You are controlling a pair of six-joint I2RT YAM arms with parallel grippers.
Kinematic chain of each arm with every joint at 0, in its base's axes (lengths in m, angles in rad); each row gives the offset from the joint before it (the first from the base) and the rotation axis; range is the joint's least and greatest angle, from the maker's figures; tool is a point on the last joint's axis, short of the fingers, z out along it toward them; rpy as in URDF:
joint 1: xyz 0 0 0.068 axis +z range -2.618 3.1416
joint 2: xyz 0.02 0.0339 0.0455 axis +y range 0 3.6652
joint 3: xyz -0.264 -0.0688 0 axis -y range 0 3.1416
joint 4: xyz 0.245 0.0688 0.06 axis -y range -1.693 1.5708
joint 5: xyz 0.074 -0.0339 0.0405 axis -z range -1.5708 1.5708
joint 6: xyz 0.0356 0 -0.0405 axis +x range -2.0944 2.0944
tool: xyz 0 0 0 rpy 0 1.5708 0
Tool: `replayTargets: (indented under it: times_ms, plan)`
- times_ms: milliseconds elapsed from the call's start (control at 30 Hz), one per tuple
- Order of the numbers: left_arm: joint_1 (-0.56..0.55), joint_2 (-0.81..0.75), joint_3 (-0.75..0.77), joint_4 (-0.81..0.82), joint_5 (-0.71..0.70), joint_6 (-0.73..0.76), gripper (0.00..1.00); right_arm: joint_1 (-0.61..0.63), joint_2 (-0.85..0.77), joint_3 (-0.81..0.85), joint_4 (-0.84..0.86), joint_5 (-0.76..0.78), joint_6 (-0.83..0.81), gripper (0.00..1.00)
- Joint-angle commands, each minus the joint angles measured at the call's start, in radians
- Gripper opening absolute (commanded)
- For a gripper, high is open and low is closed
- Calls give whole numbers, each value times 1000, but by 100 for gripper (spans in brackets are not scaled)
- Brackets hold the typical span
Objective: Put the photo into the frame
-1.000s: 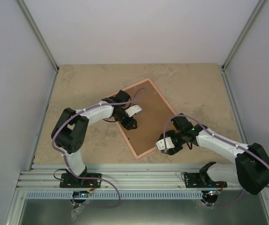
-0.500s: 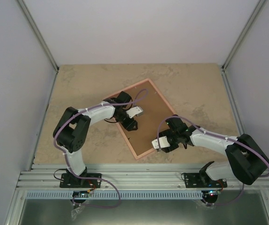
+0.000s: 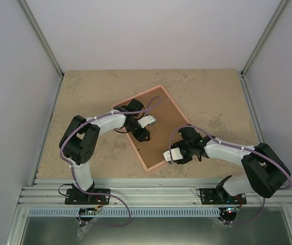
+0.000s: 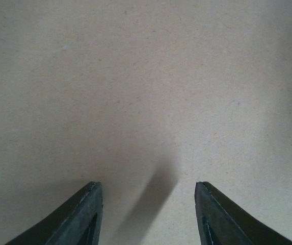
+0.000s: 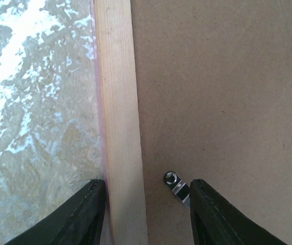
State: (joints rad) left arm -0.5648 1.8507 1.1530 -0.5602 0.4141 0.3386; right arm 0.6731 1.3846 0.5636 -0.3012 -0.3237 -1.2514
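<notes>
My right jaws: half open, empty, straddling frame (image 5: 119,102) edge and metal tab (image 5: 178,185). I'd nip the rail too, not just the tab. My left jaws: open, empty, over backing board (image 4: 146,92).

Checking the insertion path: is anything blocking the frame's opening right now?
Yes. A brown backing board fills the frame. A small metal tab sits on the board beside the frame's rail, under the right gripper, whose jaws are open. No photo shows in any view.
</notes>
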Motion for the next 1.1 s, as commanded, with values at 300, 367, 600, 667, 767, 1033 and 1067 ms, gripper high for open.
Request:
replayTargets:
  times_ms: [300, 367, 600, 667, 767, 1033, 1067]
  plan:
    - [-4, 30, 28, -20, 13, 1, 50, 8, 162, 57, -200, 27, -18, 41]
    - [-3, 30, 28, -20, 13, 2, 50, 7, 191, 69, -219, 27, -16, 40]
    - [-3, 33, 24, -21, 17, 4, 50, 6, 192, 97, -239, 29, -15, 52]
    - [-4, 36, 27, -23, 18, 4, 50, 6, 197, 111, -254, 28, -17, 53]
    - [-4, 41, 33, -26, 20, 5, 49, 6, 215, 123, -277, 28, -25, 50]
    - [-4, 40, 38, -32, 17, 6, 49, -6, 267, 142, -324, 27, -38, 42]
    - [-3, 39, 39, -32, 17, 6, 49, -8, 275, 146, -330, 26, -37, 41]
